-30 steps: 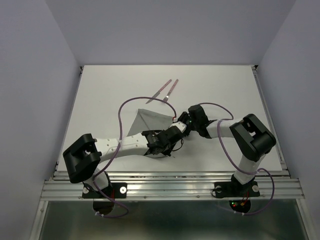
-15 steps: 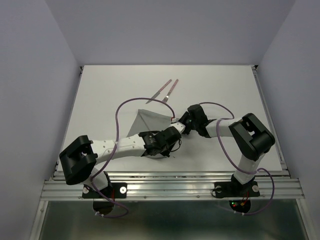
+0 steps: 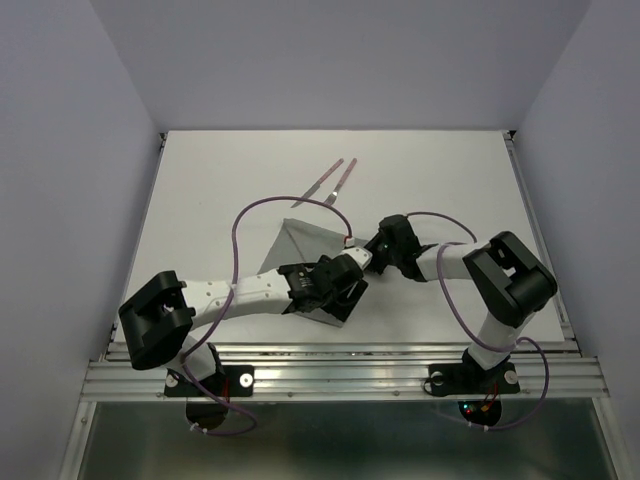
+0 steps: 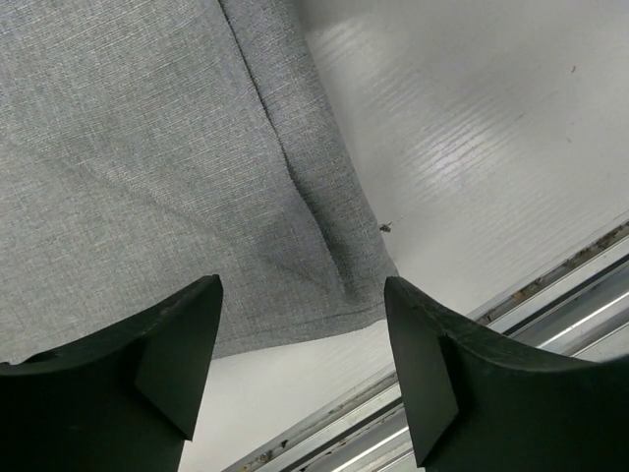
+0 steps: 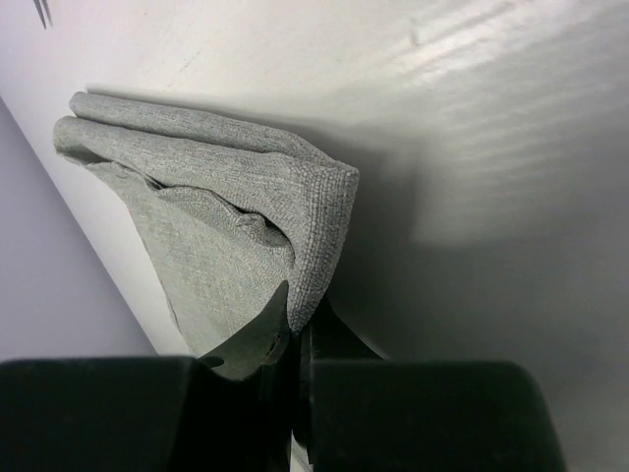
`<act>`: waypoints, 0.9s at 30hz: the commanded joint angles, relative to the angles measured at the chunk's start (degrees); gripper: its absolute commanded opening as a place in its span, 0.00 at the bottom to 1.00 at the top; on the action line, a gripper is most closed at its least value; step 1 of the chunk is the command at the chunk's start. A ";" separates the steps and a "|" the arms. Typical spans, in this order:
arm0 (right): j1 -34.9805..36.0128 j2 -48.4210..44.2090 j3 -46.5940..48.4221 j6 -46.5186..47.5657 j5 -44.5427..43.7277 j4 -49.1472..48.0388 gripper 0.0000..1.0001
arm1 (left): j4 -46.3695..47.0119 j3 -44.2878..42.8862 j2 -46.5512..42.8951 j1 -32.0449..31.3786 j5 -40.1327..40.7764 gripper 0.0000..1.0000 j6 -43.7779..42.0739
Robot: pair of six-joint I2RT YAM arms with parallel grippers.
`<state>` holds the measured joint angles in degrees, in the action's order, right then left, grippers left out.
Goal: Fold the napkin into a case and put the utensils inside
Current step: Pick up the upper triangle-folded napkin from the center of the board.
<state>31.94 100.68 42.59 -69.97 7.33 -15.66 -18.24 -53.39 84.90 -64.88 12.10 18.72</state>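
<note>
L arm (image 3: 240,292) lies low, stretched from its base toward centre-right. The left tool (image 4: 300,293) points down w/ jaws spread wide, nothing between them. R arm (image 3: 455,262) bends at the elbow and reaches left, wrist low. The right tool (image 5: 300,313) is pinched tight on a corner of the napkin (image 5: 226,216). The two tools sit just beside each other.

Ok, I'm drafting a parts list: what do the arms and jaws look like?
The left arm and right arm have white links and bulky black joints, each with a looping purple cable. The jaws are matte black, blunt wedges.
</note>
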 commanded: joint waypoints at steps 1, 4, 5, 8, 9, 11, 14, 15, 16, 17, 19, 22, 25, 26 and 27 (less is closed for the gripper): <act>-0.30 -4.17 -2.59 -3.75 -4.78 0.36 0.01 | 0.31 -2.16 -1.24 -1.56 0.64 0.82 0.09; -0.30 -6.10 -5.40 -6.39 -6.36 0.54 0.01 | 0.84 -3.13 0.61 -3.14 1.26 0.90 1.23; -0.30 -6.46 -6.28 -6.84 -6.71 0.72 0.01 | 0.75 -3.48 1.14 -3.58 1.61 0.90 1.49; -0.30 -7.52 -6.90 -7.89 -7.07 1.42 0.01 | 0.31 -5.84 3.68 -6.12 4.68 0.90 3.16; -0.30 -7.69 -7.08 -8.16 -7.07 1.77 0.01 | -0.04 -6.55 5.17 -6.74 6.95 0.89 4.12; -0.83 -8.13 -7.17 -8.68 -7.07 1.95 0.01 | -2.40 -9.09 7.20 -8.41 10.65 0.86 5.88; -0.83 -8.66 -7.17 -9.65 -7.07 2.56 0.01 | -6.36 -12.53 12.46 -9.90 16.98 0.79 9.75; -0.83 -9.01 -6.82 -10.18 -7.07 3.70 0.01 | -7.24 -13.14 13.26 -10.35 19.60 0.78 10.71; -0.83 -9.36 -6.56 -10.36 -7.07 4.49 0.01 | -8.21 -13.58 13.97 -10.70 20.59 0.77 12.20; -0.83 -9.80 -6.21 -10.53 -6.98 5.63 0.01 | -9.00 -14.02 14.58 -10.88 21.73 0.75 13.26; -0.83 -11.29 -5.50 -10.71 -8.64 8.71 0.01 | -9.62 -14.64 15.82 -11.40 24.02 0.72 14.58; -0.83 -13.75 -4.19 -10.88 -9.18 11.87 0.01 | -10.50 -14.82 16.78 -11.58 25.69 0.70 16.08; -0.83 -14.90 -2.69 -10.62 -9.62 15.38 0.01 | -11.02 -14.99 17.57 -11.85 27.01 0.68 16.52; -0.83 -14.90 -1.55 -10.62 -9.71 16.09 0.01 | -11.29 -15.34 17.93 -12.02 27.54 0.67 16.70; -0.83 -14.73 -0.93 -10.62 -9.71 18.88 0.01 | -11.73 -15.61 18.19 -12.11 28.32 0.67 16.70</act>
<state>31.46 87.50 37.65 -79.83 -0.05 -3.20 -27.00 -66.13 102.96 -76.27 34.39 33.04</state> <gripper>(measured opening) 0.041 0.678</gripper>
